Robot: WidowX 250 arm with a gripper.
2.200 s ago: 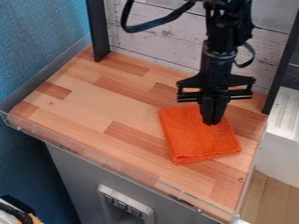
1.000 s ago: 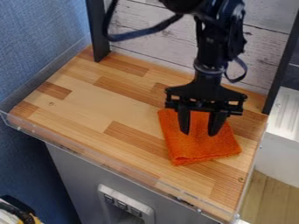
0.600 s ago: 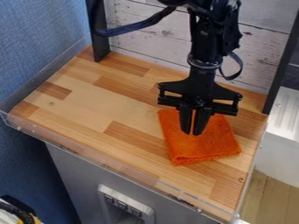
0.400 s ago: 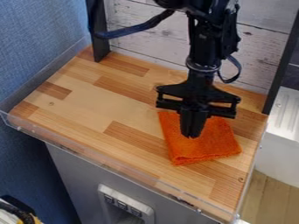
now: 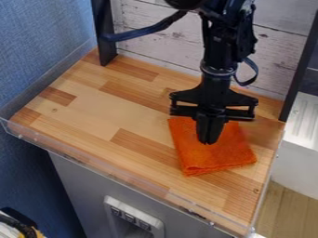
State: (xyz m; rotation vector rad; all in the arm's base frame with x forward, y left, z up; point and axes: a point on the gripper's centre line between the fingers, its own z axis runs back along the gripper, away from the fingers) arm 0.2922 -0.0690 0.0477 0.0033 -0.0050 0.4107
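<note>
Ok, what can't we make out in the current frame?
Camera view: part of the orange cloth behind the gripper, hidden by its jaws; contact unclear.
Camera view: upper end of the arm, cut off by the top edge.
Camera view: white-and-black item, cut off at lower left; can't identify.

Text: none legible | labels: none | numbers: none

Wooden tabletop, folded orange cloth
</note>
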